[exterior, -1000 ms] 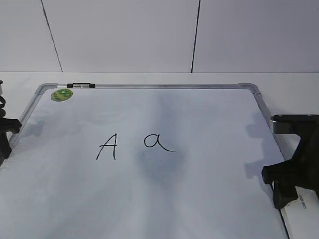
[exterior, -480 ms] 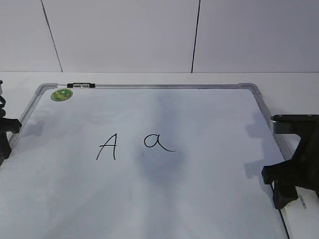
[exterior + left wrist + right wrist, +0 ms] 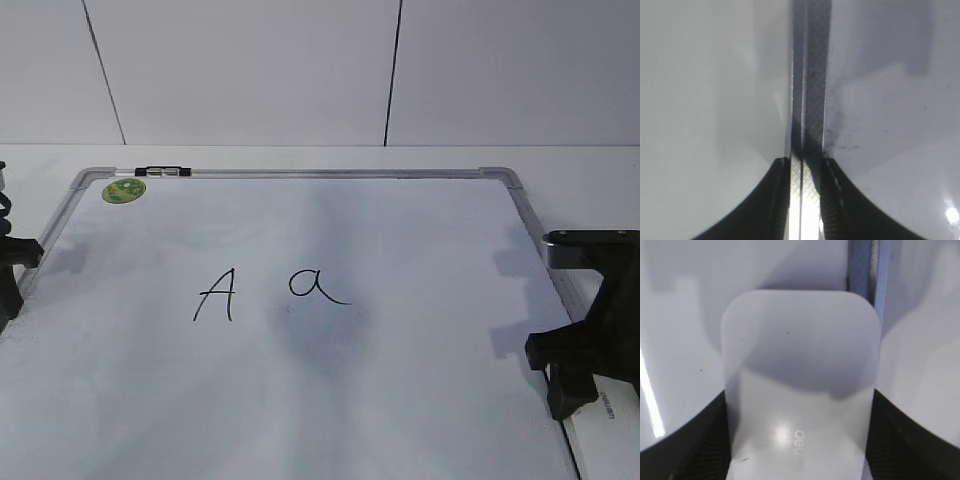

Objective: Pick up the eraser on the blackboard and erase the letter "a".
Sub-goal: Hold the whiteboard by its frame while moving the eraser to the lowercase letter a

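Observation:
The blackboard (image 3: pixel 420 230) is a white board in a silver frame, lying flat. The letter "a" (image 3: pixel 318 286) is written in thin black marker near its middle, over a grey smudge. The white eraser (image 3: pixel 800 370) lies at the board's near right edge (image 3: pixel 608 418). My right gripper (image 3: pixel 799 392) is shut on it, its black fingers (image 3: pixel 710 440) pressed against both long sides; in the exterior view this gripper (image 3: pixel 588 392) stands low at the right. At the board's left edge my left gripper (image 3: pixel 805 162) is shut on the metal frame (image 3: pixel 810 90).
A capital "A" (image 3: pixel 216 294) stands just left of the small letter. A round green sticker (image 3: pixel 124 190) sits at the far left corner, with a black clip (image 3: pixel 163 172) on the top rail. Beyond the board a white wall rises.

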`<state>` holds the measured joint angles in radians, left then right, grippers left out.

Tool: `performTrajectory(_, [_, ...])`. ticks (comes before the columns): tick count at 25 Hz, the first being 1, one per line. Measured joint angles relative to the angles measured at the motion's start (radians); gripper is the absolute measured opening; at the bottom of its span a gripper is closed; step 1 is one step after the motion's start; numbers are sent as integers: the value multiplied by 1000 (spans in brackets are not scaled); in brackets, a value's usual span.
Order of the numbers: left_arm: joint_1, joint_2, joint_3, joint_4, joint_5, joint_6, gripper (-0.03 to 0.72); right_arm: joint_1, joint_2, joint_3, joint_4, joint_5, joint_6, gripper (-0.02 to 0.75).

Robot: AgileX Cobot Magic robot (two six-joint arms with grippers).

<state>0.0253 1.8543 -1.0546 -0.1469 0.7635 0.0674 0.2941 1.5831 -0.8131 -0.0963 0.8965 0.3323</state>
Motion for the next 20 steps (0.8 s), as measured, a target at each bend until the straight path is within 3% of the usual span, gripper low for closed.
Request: performTrajectory(20, [0,0,0,5,4,0,139,0,0,0,2,4,0,523])
